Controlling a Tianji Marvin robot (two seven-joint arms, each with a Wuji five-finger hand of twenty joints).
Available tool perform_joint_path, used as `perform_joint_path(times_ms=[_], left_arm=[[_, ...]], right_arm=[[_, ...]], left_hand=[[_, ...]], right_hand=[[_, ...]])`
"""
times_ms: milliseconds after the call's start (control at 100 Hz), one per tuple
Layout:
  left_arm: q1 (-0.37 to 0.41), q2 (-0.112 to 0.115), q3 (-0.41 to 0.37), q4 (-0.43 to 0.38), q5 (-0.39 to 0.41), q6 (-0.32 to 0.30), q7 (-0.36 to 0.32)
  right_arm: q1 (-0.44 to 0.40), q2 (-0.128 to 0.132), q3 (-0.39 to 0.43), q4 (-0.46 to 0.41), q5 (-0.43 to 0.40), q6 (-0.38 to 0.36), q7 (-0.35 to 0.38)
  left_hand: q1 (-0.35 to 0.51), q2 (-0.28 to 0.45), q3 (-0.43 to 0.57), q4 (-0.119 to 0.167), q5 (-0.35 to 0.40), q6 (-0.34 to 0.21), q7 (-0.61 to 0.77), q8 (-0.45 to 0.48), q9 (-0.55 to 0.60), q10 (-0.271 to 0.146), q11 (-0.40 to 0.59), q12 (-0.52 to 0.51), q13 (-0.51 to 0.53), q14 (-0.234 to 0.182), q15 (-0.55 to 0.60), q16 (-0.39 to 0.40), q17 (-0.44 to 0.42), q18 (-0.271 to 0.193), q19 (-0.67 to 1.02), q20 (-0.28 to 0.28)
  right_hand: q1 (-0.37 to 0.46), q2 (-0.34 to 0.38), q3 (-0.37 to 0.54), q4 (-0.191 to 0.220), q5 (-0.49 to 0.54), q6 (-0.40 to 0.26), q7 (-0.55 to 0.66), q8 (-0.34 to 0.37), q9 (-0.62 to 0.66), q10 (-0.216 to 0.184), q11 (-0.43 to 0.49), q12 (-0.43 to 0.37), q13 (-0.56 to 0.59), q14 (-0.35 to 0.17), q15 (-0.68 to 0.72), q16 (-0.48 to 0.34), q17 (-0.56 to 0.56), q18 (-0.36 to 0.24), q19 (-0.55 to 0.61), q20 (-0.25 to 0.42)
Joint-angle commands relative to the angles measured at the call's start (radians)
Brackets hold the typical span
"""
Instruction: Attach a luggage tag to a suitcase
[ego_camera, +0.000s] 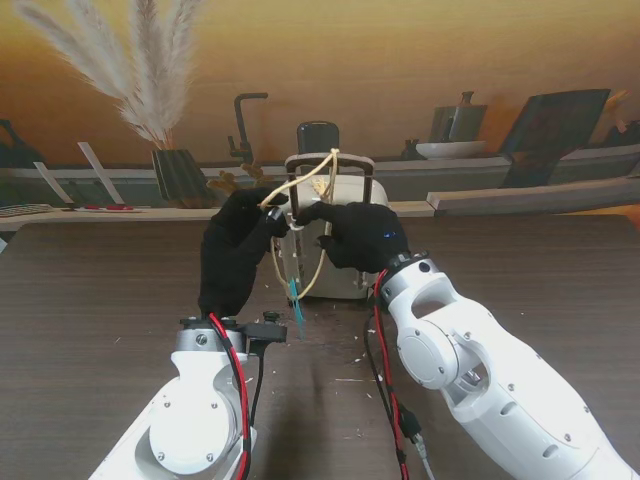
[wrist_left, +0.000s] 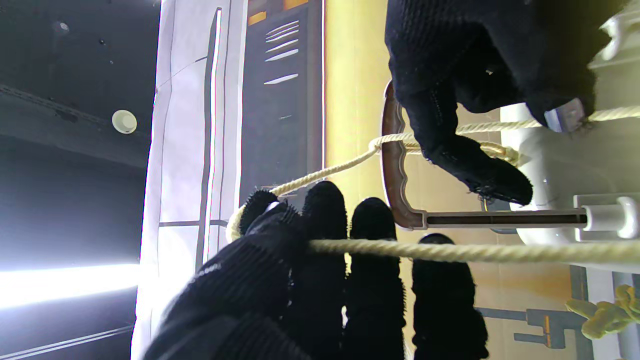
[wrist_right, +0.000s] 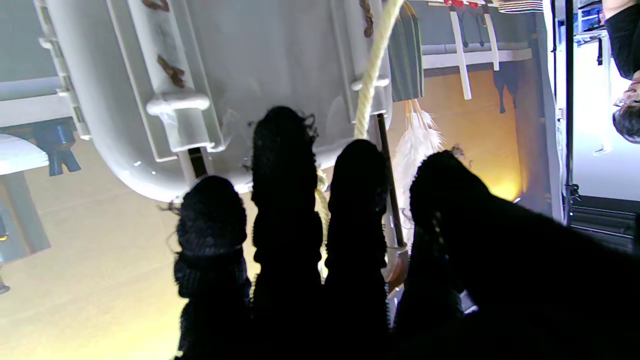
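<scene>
The small white suitcase (ego_camera: 335, 235) stands upright at my 12 o'clock on the desk (ego_camera: 100, 300). My left hand (ego_camera: 235, 250) has its fingers closed on the cream cord (ego_camera: 300, 180) looped over the pull handle (ego_camera: 330, 160); my right hand (ego_camera: 360, 237) pinches that cord beside it. A teal tag (ego_camera: 296, 298) dangles beneath.

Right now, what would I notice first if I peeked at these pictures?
First, two black-gloved hands, the left hand and right hand, meeting mid-table at a small white suitcase. Both work a cream rope looped over its brown pull-up handle. A turquoise tag dangles from the rope in front of the case, nearer to me.
</scene>
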Motion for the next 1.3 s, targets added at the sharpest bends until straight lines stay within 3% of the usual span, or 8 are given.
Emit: perform_joint_path(times_ms=[0,300,600,970,1290], left_arm=[[0.0,0.0,0.0,-0.009,0.004,0.0,-0.015],[-0.002,-0.001,0.003,-0.01,0.004,0.002,-0.015],[-0.005,-0.001,0.009,-0.008,0.006,0.001,-0.014],[-0.008,-0.002,0.017,-0.005,0.009,0.0,-0.015],[-0.008,0.001,0.018,-0.006,0.006,-0.003,-0.024]], right_arm=[[0.009,-0.003,-0.001,0.007,-0.009,0.018,0.018],[0.002,-0.002,0.004,-0.008,-0.06,0.126,0.027],[-0.018,-0.007,0.026,-0.037,-0.073,0.191,0.012],[0.015,-0.026,-0.002,-0.029,0.031,0.256,0.002],[0.014,-0.044,-0.022,-0.044,0.111,0.318,-0.021]], left_hand=[[0.034,-0.021,-0.031,0.019,0.013,-0.035,-0.002,-0.014,0.007,-0.012,-0.01,-0.006,0.009,-0.002,0.002,-0.029,-0.003,-0.064,0.012,0.018],[0.035,-0.021,-0.034,0.02,0.012,-0.033,-0.003,-0.015,0.005,-0.011,-0.013,-0.004,0.005,-0.001,-0.002,-0.03,-0.009,-0.065,0.007,0.018],[0.034,-0.024,-0.036,0.021,0.012,-0.034,-0.004,-0.015,0.004,-0.012,-0.017,-0.002,0.002,-0.001,-0.005,-0.029,-0.012,-0.065,0.004,0.018],[0.032,-0.029,-0.037,0.022,0.012,-0.032,-0.006,-0.018,0.005,-0.01,-0.02,0.0,0.002,-0.001,-0.006,-0.028,-0.012,-0.065,0.002,0.018],[0.03,-0.03,-0.037,0.023,0.012,-0.03,-0.008,-0.02,0.005,-0.01,-0.022,0.002,0.002,-0.001,-0.006,-0.028,-0.013,-0.065,0.0,0.018]], right_hand=[[0.046,0.026,-0.016,-0.01,-0.043,-0.013,-0.009,0.019,-0.017,0.004,0.0,0.019,-0.017,0.013,-0.007,0.004,-0.014,0.005,-0.005,0.013],[0.011,0.066,-0.038,0.012,-0.066,0.158,-0.057,-0.003,-0.036,0.018,0.008,0.017,-0.032,0.027,-0.01,0.009,-0.038,0.019,-0.016,0.018],[-0.016,0.083,-0.051,0.04,-0.06,0.254,-0.099,-0.026,-0.048,0.032,0.011,0.01,-0.042,0.038,-0.013,0.01,-0.052,0.032,-0.025,0.023],[-0.063,0.09,-0.052,0.09,-0.086,0.329,-0.141,-0.048,-0.064,0.052,0.021,0.003,-0.058,0.055,-0.007,0.015,-0.075,0.043,-0.026,0.031],[-0.074,0.098,-0.062,0.094,-0.081,0.425,-0.181,-0.073,-0.068,0.072,0.033,-0.003,-0.061,0.07,0.008,0.016,-0.086,0.062,-0.02,0.038]])
